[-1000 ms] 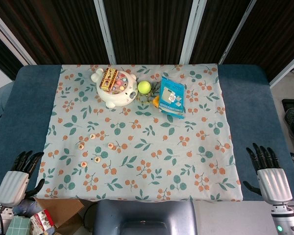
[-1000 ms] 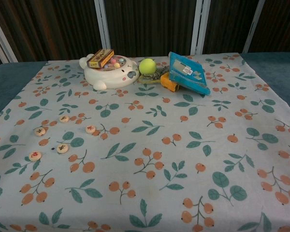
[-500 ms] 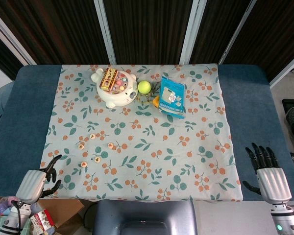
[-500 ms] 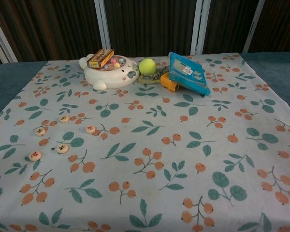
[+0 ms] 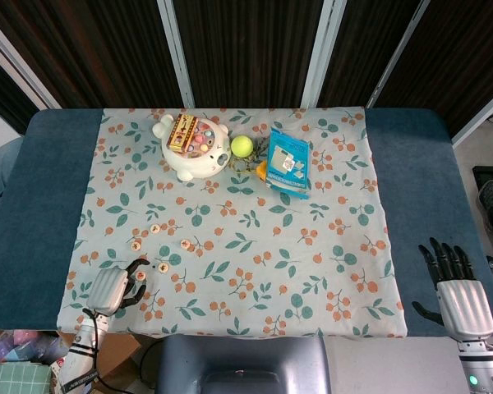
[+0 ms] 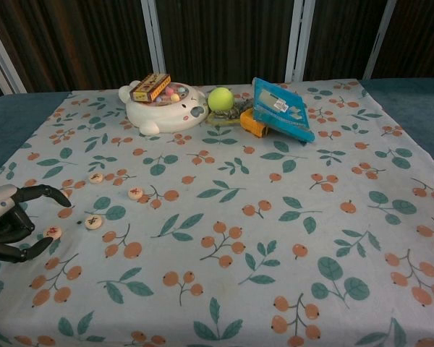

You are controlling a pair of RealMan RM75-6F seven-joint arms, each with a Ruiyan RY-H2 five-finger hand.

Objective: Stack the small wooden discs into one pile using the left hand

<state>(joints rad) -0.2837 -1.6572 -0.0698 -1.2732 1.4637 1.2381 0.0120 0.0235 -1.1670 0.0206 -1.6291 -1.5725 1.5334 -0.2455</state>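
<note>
Several small wooden discs lie loose on the floral cloth (image 5: 255, 238) at the front left: one (image 5: 155, 229) at the back, one (image 5: 135, 245) to the left, one (image 5: 185, 244) to the right, two (image 5: 163, 267) nearer the front. The front-left disc (image 5: 140, 276) (image 6: 53, 233) lies flat between the curved, spread fingers and thumb of my left hand (image 5: 111, 289) (image 6: 7, 220), which holds nothing. A fingertip (image 6: 64, 196) covers the spot of the left disc in the chest view. My right hand (image 5: 460, 300) is open off the cloth at the front right.
At the back stand a white bear-shaped bowl (image 5: 193, 148) with a small box in it, a tennis ball (image 5: 241, 145) and a blue packet (image 5: 289, 162). A grey chair back (image 5: 242, 365) sits at the front edge.
My left hand has come in from beyond the table's front-left corner onto the cloth, its fingers now around the front-left disc. The discs and my right hand have stayed put.
</note>
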